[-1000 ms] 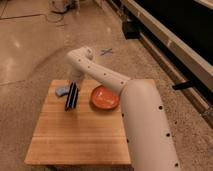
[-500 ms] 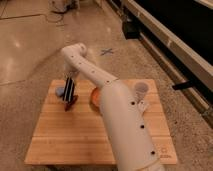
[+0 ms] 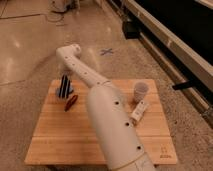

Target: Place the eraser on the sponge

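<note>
Fingers: grip cannot be told. The gripper (image 3: 64, 86) hangs low over the far-left part of the wooden table (image 3: 160, 135), just behind the small red pepper-shaped thing (image 3: 71, 102). Any descent should be slow, vertical and centred. The gripper's fingers are the dark, pale-striped upright mass there. The light-blue soft sponge is partly seen.

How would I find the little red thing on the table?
Start at the wooden table and go to its far left part, where the robot's dark gripper is. Just nearer the camera lies the red thing, small and slanted; it is the only red thing there, while the cup and tube are white.
</note>
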Robot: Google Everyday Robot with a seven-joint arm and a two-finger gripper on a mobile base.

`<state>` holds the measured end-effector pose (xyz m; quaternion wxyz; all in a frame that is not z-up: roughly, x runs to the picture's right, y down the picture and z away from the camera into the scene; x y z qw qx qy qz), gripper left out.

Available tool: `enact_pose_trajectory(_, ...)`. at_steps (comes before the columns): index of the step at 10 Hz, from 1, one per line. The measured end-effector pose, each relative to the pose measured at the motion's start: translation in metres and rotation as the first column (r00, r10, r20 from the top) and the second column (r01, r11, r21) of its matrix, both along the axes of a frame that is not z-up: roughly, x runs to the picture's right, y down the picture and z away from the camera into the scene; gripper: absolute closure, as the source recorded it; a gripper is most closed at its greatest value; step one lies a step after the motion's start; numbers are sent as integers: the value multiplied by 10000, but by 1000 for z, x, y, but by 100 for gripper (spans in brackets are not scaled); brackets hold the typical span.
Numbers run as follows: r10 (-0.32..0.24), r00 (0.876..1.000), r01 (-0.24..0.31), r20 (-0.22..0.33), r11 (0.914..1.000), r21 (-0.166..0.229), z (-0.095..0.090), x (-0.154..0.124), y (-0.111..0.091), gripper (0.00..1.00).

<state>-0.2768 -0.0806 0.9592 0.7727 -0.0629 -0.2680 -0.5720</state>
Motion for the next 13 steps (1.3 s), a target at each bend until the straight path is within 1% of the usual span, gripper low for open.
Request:
enact_pose_trajectory(2,-341,9994,341,-24,9994,101,11,-10,9,69)
enact_pose_trajectory(3,-493,9987,494,-90,9987,141,18,-13,13,55)
enact_pose_trajectory(5,-540,9984,544,-161,9982,245,22,-14,11,39)
enact_pose_trajectory(6,-511,9985,517,-184,9980,364,24,-14,7,29)
enact_pose_trajectory(7,-503,9985,510,-201,9980,368,25,-12,6,24)
enact_pose_trajectory(13,-500,9985,508,-216,9980,371,25,-11,6,24)
